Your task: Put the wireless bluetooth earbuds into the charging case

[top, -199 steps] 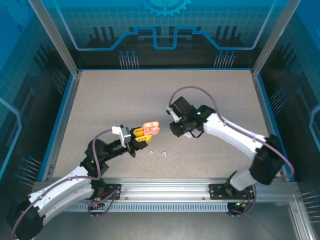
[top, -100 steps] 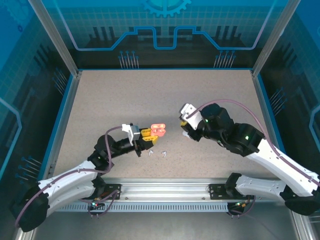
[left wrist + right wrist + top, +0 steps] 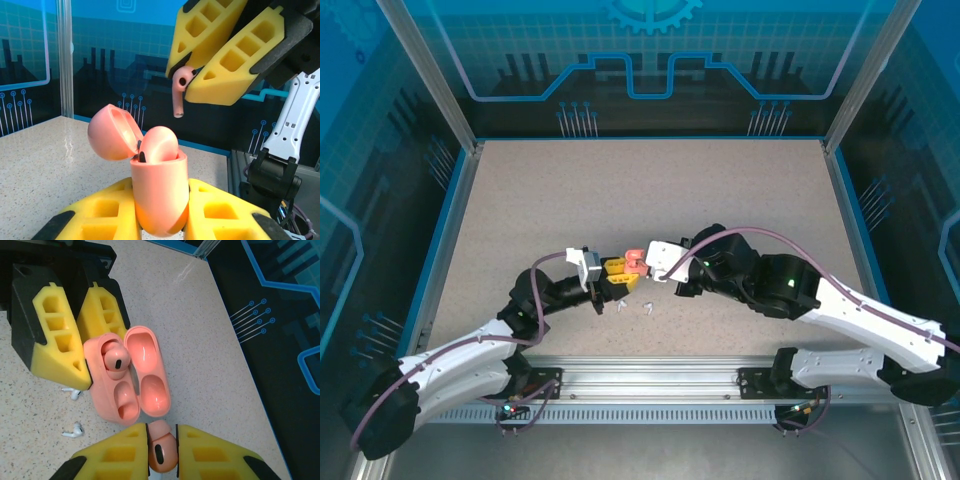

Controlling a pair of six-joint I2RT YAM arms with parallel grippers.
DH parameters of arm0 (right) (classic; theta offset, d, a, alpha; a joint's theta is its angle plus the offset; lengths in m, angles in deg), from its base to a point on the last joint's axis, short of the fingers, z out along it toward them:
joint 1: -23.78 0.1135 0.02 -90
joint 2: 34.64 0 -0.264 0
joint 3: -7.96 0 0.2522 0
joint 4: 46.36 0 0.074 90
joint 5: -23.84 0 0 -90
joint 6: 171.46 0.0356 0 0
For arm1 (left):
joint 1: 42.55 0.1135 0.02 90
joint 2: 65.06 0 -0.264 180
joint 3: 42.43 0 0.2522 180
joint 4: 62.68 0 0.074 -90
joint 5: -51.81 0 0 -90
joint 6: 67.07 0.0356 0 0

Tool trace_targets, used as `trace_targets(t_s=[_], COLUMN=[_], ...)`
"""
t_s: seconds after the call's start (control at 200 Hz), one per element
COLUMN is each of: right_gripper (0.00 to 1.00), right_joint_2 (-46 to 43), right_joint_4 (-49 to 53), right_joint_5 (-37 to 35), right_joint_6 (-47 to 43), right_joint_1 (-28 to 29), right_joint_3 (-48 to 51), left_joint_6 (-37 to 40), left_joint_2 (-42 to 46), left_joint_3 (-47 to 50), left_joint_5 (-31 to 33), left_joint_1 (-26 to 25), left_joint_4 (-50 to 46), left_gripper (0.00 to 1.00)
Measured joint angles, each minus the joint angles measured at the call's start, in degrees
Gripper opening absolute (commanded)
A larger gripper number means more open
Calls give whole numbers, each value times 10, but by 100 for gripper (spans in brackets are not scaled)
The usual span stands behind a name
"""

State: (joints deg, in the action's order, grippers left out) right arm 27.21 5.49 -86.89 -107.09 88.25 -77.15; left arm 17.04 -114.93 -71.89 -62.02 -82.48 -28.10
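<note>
Salmon stemmed earbud (image 3: pixel 160 454) pinched in R pincer (image 3: pixel 161 435), at 3 o'clock of salmon charging case (image 3: pixel 97 390). L pincer (image 3: pixel 160 220) clamped case; lid (image 3: pixel 147 372) open, 1 salmon bud (image 3: pixel 116 360) seated inside. White earbuds (image 3: pixel 74 431) on counter (image 3: pixel 200 340).

Speckled tabletop (image 3: pixel 620 190), blue circuit-pattern walls (image 3: pixel 650 60), aluminium rail (image 3: pixel 650 372) at near edge.

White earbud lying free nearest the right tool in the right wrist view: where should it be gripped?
Probably across its rounded head, coming straight down: the white earbud lies on its side on the table, thin stem flat, apart from the salmon case, so the head offers most to pinch.
</note>
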Motion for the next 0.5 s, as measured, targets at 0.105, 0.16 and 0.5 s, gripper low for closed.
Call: trace_targets(t_s=[0.105, 0.16, 0.5], right_gripper=[16, 16, 16], right_joint_2=[8, 10, 25], right_joint_4=[-5, -7, -23], right_joint_5=[-2, -3, -3], right_joint_6=[-8, -11, -15], right_joint_1=[2, 3, 5], right_joint_3=[-2, -2, -3], left_joint_6=[0, 0, 0], left_joint_2=[1, 2, 9], left_joint_3=[0, 0, 0], left_joint_5=[0, 0, 0], left_joint_1=[0, 0, 0], left_joint_4=[0, 0, 0], left_gripper=[0, 0, 0])
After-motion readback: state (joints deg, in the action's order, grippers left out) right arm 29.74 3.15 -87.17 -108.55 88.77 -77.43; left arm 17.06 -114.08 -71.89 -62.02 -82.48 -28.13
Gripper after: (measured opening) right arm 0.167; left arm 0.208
